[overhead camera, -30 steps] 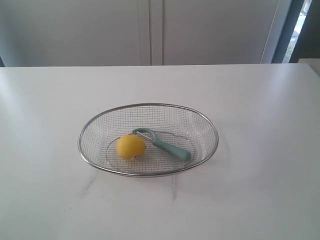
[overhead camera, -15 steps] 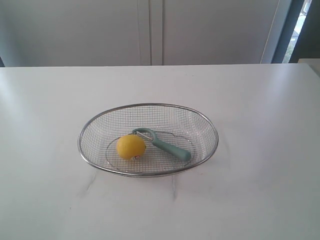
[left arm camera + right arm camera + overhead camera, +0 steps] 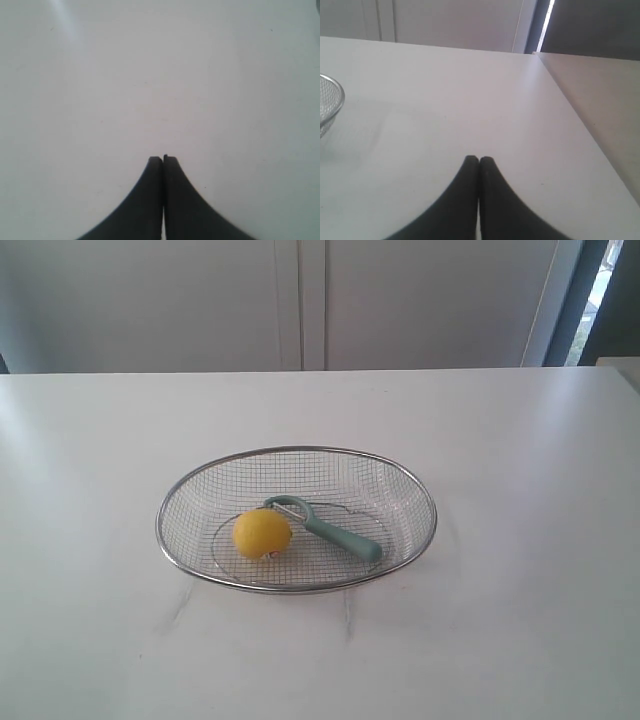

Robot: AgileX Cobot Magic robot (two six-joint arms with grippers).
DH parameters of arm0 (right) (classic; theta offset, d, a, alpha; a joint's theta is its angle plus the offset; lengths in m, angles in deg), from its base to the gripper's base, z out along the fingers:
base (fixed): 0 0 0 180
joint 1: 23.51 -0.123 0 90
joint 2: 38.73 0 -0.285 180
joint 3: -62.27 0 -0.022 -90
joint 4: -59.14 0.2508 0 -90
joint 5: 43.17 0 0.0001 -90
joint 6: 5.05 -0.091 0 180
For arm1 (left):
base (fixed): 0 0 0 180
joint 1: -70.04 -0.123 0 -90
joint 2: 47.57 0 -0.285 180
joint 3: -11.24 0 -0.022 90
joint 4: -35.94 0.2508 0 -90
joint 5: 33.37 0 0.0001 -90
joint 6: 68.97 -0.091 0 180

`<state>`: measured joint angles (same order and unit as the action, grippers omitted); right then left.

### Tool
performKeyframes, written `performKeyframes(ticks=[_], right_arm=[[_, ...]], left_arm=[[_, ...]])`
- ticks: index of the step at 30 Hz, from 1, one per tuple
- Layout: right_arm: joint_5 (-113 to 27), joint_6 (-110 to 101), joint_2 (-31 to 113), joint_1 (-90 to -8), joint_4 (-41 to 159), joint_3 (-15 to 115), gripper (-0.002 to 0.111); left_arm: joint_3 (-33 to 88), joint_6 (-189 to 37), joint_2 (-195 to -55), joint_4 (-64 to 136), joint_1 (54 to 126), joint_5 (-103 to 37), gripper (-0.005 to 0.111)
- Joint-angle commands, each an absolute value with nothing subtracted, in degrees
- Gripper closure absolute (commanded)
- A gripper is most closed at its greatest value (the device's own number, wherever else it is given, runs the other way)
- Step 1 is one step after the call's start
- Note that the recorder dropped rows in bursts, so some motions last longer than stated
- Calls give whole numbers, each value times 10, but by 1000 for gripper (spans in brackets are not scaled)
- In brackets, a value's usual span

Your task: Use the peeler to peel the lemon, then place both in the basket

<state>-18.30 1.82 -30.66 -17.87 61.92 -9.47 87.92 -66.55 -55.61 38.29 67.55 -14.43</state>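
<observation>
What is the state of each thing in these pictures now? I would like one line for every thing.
lemon: lying in the basket, not held.
peeler: lying in the basket, head next to the lemon, not held.
basket: upright on the table, holding both.
left gripper: shut, holding nothing.
right gripper: shut, holding nothing.

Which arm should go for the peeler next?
Right, probably: the peeler handle points to the right side of the basket, and the right wrist view shows its rim, while the left shows only table. Open the right gripper; it is shut.
</observation>
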Motion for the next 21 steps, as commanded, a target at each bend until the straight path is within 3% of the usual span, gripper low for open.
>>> performKeyframes(ticks=[1,21], right_arm=[[-203,22,-309,-176,616,-122,108],[-226,22,-309,-218,618,-150,108]], left_arm=[[885,-666,-554,376,680,-143,107],[885,-666,-554,376,680,-143,107]])
